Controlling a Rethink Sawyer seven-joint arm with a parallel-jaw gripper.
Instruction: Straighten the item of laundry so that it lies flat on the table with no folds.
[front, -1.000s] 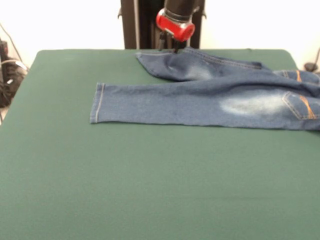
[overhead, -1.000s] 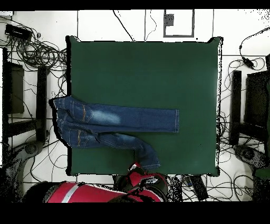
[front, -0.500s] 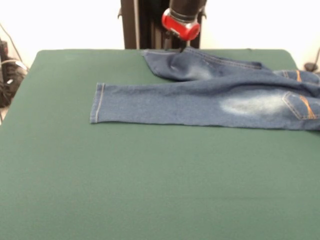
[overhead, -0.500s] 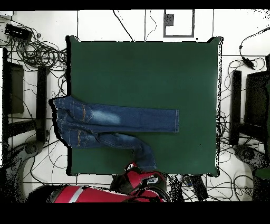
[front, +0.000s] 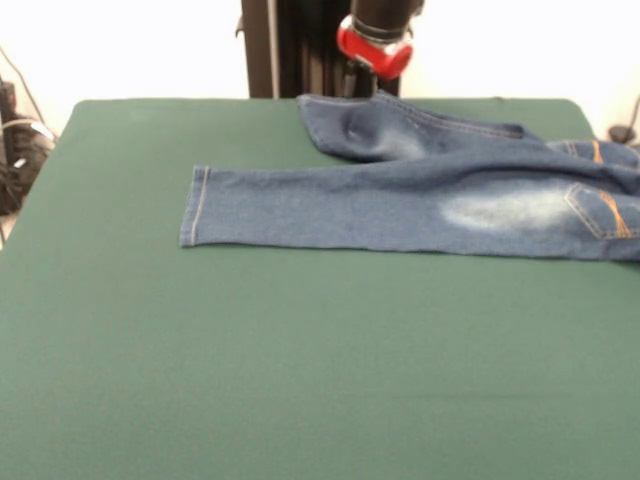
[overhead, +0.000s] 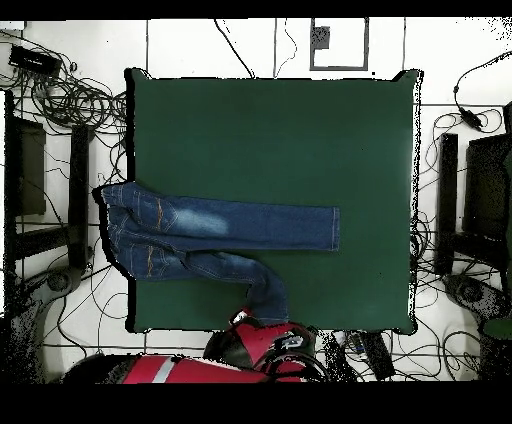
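The small blue denim jeans (front: 420, 200) lie on the dark green table (front: 300, 380), in its far right part. One leg lies straight, with its hem pointing left. The other leg bends toward the far edge. The waist reaches past the table's right edge. My gripper (front: 362, 88), under the red wrist, stands at the table's far edge and is shut on the bent leg's hem. In the overhead view the jeans (overhead: 220, 225) lie at the left of the table (overhead: 300, 130), and the gripper (overhead: 262, 318) is at the table's bottom edge.
The black pedestal (front: 290, 45) stands just behind the gripper. Cables (overhead: 70, 95) and dark equipment stands (overhead: 445, 200) lie on the floor round the table. The jeans' waist overhangs the table's left edge in the overhead view.
My gripper has moved right along the far edge in the front view. The bent leg's hem has moved with it. The straight leg has not moved.
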